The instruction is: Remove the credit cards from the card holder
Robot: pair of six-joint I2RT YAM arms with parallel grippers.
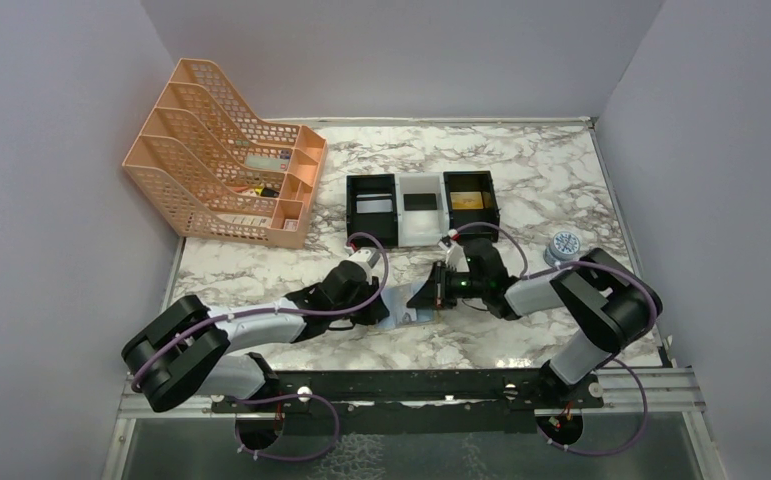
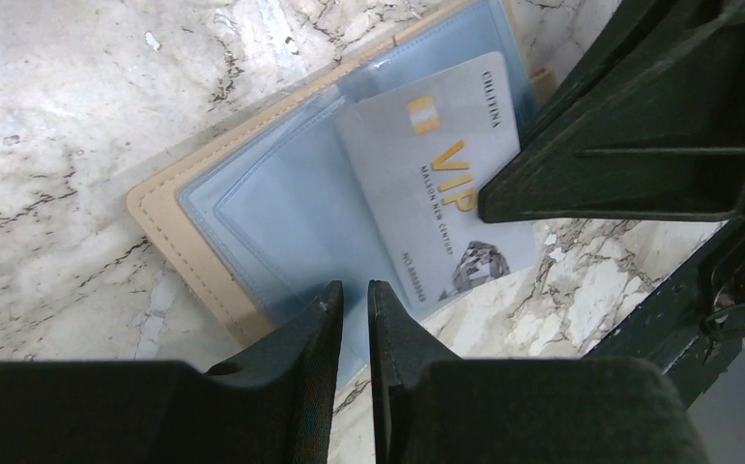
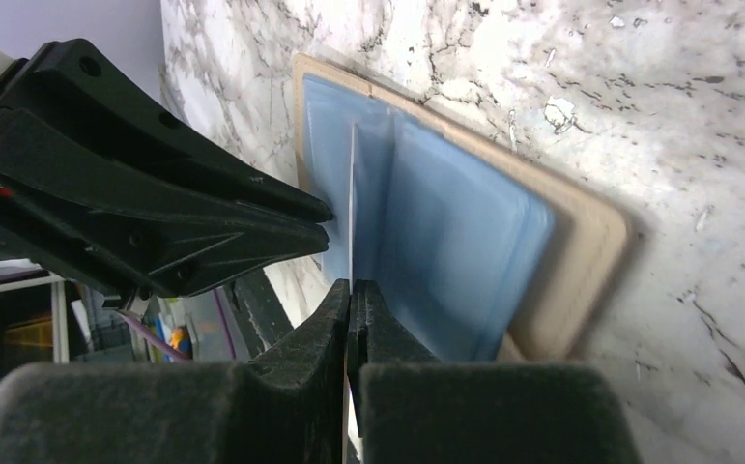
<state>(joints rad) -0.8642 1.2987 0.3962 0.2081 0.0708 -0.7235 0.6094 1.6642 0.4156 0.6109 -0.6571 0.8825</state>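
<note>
The tan card holder point(image 2: 170, 227) lies open on the marble with its grey-blue sleeves up. It sits between the two grippers in the top view point(image 1: 397, 303). A grey VIP credit card point(image 2: 436, 193) has come all the way out of its sleeve toward the right. My right gripper point(image 3: 351, 287) is shut on that card, which shows edge-on point(image 3: 352, 193) in its own view. My left gripper point(image 2: 354, 290) is nearly closed on the near edge of a blue sleeve and pins the holder point(image 3: 581, 251). In the top view the left gripper point(image 1: 379, 300) and the right gripper point(image 1: 429, 292) are close together.
An orange file rack point(image 1: 231, 170) stands at the back left. Two black trays point(image 1: 371, 205) point(image 1: 471, 195) and a white tray point(image 1: 421, 205) sit behind the grippers. A small round grey object point(image 1: 562, 243) lies at the right. The metal rail point(image 1: 411, 385) runs along the near edge.
</note>
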